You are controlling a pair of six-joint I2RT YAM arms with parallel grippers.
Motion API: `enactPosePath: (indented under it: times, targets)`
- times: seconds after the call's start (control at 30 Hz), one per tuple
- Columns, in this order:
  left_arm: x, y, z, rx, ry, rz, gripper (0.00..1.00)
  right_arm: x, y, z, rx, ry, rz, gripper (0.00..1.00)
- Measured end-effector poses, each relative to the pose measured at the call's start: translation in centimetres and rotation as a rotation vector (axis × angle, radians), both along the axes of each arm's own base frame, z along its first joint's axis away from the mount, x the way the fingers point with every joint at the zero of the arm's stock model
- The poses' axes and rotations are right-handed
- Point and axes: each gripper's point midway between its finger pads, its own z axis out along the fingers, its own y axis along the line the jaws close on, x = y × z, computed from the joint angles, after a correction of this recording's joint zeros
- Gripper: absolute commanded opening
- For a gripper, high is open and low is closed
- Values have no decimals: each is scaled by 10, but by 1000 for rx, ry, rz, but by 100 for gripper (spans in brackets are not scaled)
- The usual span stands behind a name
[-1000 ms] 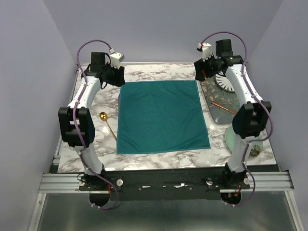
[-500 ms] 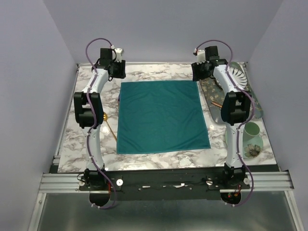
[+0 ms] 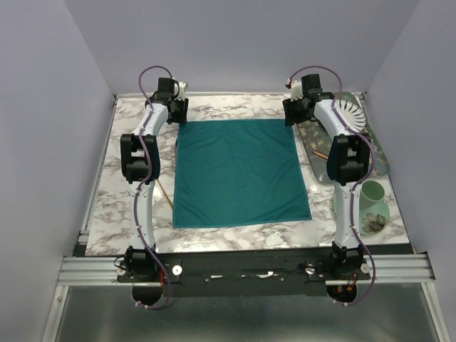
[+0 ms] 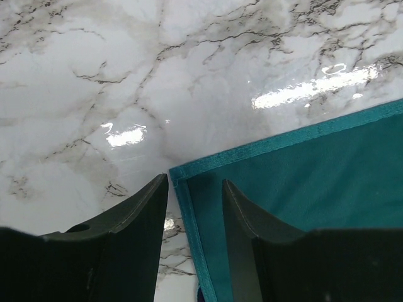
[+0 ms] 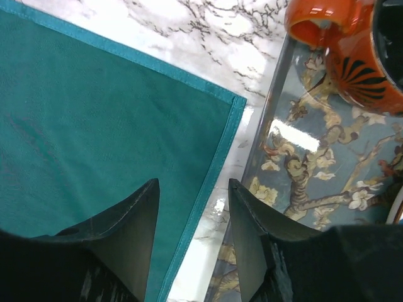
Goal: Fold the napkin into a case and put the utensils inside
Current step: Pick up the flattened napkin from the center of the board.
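Right of the napkin [image 3: 241, 171], flowered tray [image 5: 302, 170] holding orange cup [image 5: 359, 56], white plate [image 3: 349, 114], copper stick [image 3: 322, 153]. At its far corners, left gripper [image 4: 195, 182] and right gripper [image 5: 192, 182], jaws half apart, clamping nothing.

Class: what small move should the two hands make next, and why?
Probably lower and close both hands there. The left hand straddles the far-left corner of the napkin, the right hand its right hem near the far corner; both are open, the cloth flat and unfolded.
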Motion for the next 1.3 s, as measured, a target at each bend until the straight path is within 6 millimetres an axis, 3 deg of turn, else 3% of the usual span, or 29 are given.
enactPosePath:
  times: [0.17, 0.3, 0.37, 0.53, 0.73, 0.9, 1.07, 1.17, 1.23, 1.3]
  targets:
    - [1, 4, -9, 27, 24, 18, 47, -2, 0, -2, 0, 6, 0, 57]
    - [0, 5, -14, 40, 35, 17, 36, -2, 0, 0, 0, 4, 0, 57]
    - [0, 3, -15, 48, 37, 6, 29, -2, 0, 1, 1, 2, 0, 57]
    - [0, 4, -15, 66, 37, -15, 0, -4, 0, 3, 3, 3, 1, 57]
    - [-6, -4, -13, 83, 20, -82, 0, -11, 2, -1, 16, 25, 12, 58]
    - [-49, -20, -1, 105, 15, -226, 0, -20, 1, 4, 34, 41, 18, 61]
    - [-94, -52, 61, 126, -127, -449, 0, -25, -4, 22, 61, 33, 19, 65]
    - [-134, -69, 89, 147, -206, -609, 0, -28, -12, 35, 74, 22, 10, 67]
    - [-160, -78, 95, 162, -224, -726, 0, -29, -16, 43, 84, 17, 7, 68]
    - [-186, -82, 88, 172, -206, -830, 0, -32, -19, 48, 90, 13, 9, 69]
